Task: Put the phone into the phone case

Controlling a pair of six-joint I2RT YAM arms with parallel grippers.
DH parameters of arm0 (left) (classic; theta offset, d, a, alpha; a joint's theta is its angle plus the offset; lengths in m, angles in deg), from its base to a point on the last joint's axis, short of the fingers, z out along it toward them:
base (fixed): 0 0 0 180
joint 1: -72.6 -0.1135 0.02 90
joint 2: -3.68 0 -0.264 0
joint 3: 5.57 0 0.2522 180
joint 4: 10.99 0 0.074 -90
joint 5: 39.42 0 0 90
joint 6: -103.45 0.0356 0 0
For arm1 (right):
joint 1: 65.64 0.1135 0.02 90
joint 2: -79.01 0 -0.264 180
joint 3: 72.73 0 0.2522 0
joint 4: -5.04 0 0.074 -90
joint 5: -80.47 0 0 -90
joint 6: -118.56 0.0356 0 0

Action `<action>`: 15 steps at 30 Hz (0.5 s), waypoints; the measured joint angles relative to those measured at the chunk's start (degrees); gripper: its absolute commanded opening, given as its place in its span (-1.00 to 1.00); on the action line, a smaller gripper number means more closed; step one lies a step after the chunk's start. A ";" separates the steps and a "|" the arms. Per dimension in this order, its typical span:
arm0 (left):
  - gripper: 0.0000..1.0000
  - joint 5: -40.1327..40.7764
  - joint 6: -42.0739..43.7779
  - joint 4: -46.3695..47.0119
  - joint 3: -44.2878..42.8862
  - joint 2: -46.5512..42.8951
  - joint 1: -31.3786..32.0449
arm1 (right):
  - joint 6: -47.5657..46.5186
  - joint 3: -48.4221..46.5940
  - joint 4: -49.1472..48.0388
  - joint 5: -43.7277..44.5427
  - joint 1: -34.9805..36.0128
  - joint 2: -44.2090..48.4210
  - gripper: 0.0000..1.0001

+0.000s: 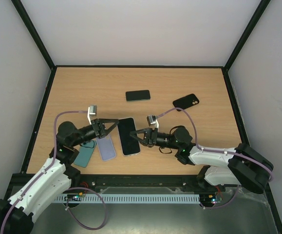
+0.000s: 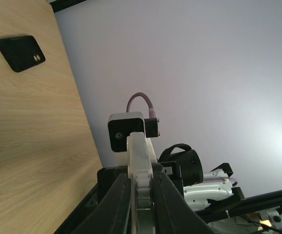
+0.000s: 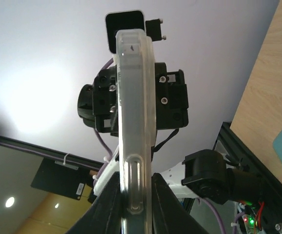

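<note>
Both arms meet mid-bench (image 1: 82, 87) on the phone (image 1: 128, 134), which faces screen-up w/ a pale rim round it. In the wrist views that rim reads as a clear case (image 3: 136, 97), seen edge-on. L pincer (image 1: 115, 126) is clamped on its left long edge. In the L wrist view the dark fingers (image 2: 119, 197) squeeze the thin white edge from both sides. R pincer (image 1: 136, 137) is clamped on the opposite long edge, and its fingers (image 3: 106, 207) pinch the translucent rim the same way, w/ a slot cutout showing just above them. Each wrist cam looks straight across at the other arm's cam. The phone is lifted well off the bench. A lilac case (image 1: 106, 147) lies just left of it, under the L pincer, w/ a teal case (image 1: 85, 153) touching its left side. Farther back lie a black phone (image 1: 138, 95) and, well apart to the right, a black case (image 1: 186, 101) w/ two lens holes.
</note>
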 measured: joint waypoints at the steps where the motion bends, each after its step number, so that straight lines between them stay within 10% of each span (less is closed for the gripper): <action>1: -0.56 0.07 0.37 -0.70 -0.46 0.13 0.00 | -0.39 0.00 0.61 0.52 0.00 0.22 -0.77; 9: 0.44 -0.07 1.75 -4.63 -0.90 0.13 -0.02 | -2.05 0.00 9.51 9.62 0.22 3.87 -0.77; 15: 0.58 -0.20 1.84 -5.01 2.19 -1.79 0.00 | -2.16 -0.35 12.31 14.38 0.22 3.48 -0.77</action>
